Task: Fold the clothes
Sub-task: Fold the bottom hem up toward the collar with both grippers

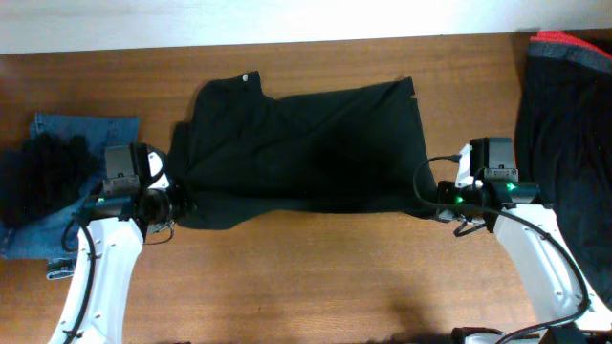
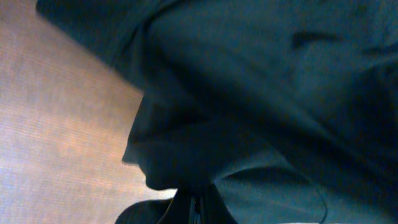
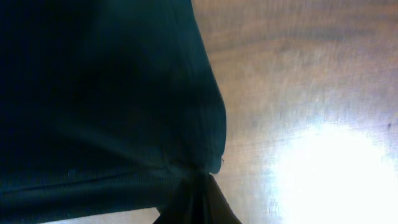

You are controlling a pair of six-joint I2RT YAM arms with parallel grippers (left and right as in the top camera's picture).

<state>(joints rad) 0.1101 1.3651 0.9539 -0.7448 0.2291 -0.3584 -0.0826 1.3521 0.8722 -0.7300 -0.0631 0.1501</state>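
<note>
A wide black garment lies spread across the middle of the wooden table. My left gripper is shut on its near left corner. In the left wrist view the black cloth bunches into the jaws. My right gripper is shut on the near right corner. In the right wrist view the cloth gathers to a pinch at the jaws. Folded blue denim jeans lie at the far left, with a black fuzzy garment on top.
Another dark garment with a red edge lies at the table's right end. Bare wood runs along the near side between my arms. The table's far edge meets a white wall.
</note>
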